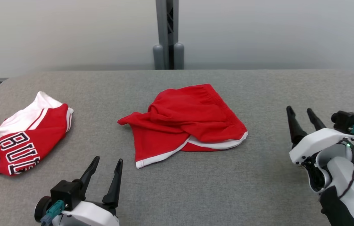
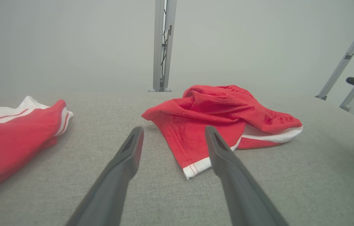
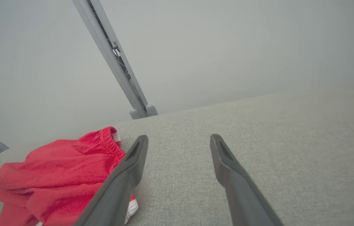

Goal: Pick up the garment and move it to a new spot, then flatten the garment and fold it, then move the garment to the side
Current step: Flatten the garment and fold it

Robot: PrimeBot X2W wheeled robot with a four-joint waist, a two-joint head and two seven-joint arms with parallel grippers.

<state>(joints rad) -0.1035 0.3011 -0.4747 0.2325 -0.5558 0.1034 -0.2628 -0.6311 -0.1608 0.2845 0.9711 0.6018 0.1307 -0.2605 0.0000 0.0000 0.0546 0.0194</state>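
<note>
A lettered red-and-white jersey point(image 1: 23, 138) lies crumpled at the left edge of the grey fabric-covered table point(image 1: 195, 194). The left gripper point(image 1: 108, 159) hovers at the near edge, jaws wide and empty. The red shorts point(image 1: 186, 122), white-trimmed and rumpled, sit at the table's middle. The right gripper point(image 1: 299, 109) stands near the right edge, clear of the cloth, jaws spread on nothing. Behind the far edge, a grey post point(image 1: 168, 34) rises against a pale wall point(image 1: 70, 31).
</note>
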